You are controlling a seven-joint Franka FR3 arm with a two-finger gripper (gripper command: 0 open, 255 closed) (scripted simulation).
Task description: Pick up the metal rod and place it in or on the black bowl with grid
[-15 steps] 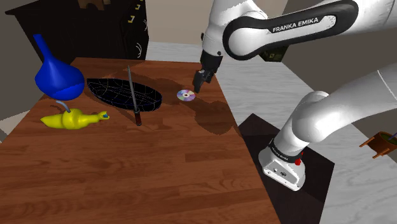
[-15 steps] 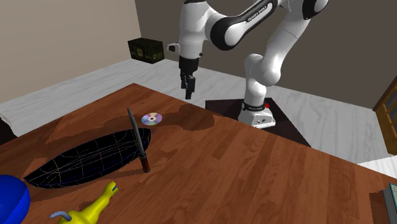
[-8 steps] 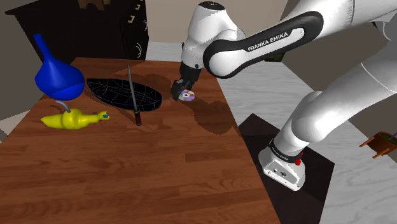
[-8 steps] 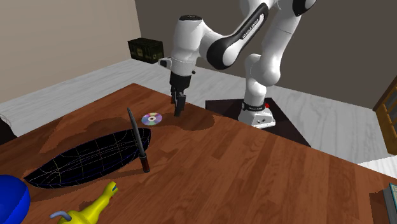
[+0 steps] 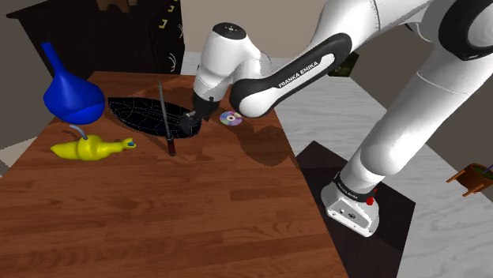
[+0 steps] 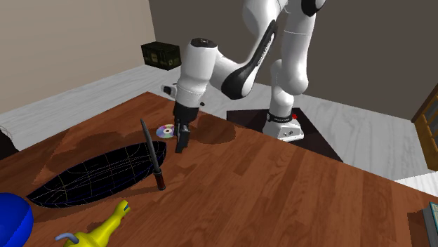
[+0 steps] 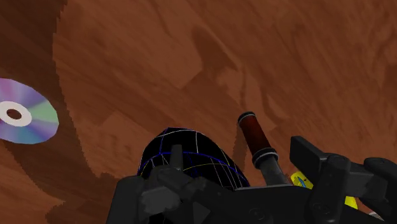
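We've got the black grid bowl (image 5: 134,110) with the metal rod (image 5: 164,110) lying crosswise over it. The rod's reddish handle end is down on the table (image 5: 197,221) just past 1 rim, and its thin end sticks out over the opposite rim. The gripper (image 5: 190,122) is spread apart and empty, above the bowl's tip nearest the CD (image 5: 230,118), which is near the table's edge.

Arm fwd, tool (image 6: 181,147) tilted down.
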